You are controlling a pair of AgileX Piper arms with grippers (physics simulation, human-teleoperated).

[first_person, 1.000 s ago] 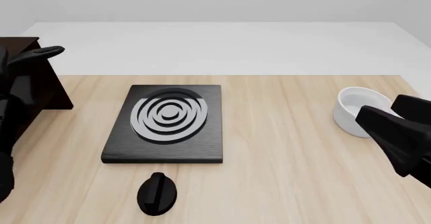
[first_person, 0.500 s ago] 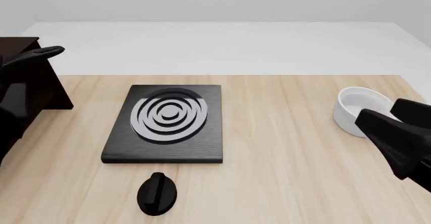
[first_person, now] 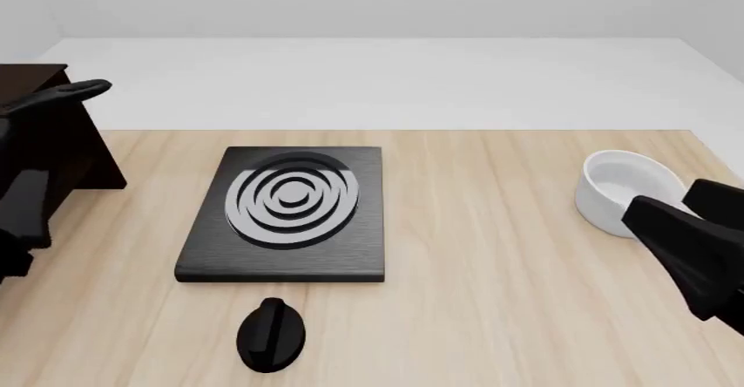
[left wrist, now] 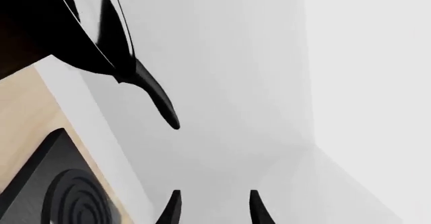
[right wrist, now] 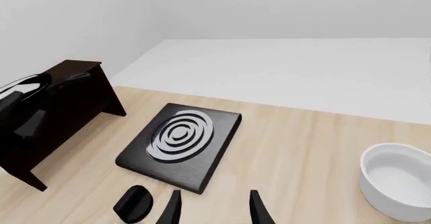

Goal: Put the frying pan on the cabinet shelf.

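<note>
The frying pan (right wrist: 23, 95) sits on top of the cabinet (right wrist: 64, 108) at the frame's left, its handle (first_person: 64, 93) jutting outward — a careless left-arm sweep could knock it off. Both the left hand (left wrist: 211, 206) and right hand (right wrist: 211, 206) are spread, empty.

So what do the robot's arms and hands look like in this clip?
Both are plain glossy black with no markings or cables showing. The left arm is a blocky, angular link; the right arm is a tapered wedge. Each hand, left hand and right hand, ends in two slim, pointed black fingers.
</note>
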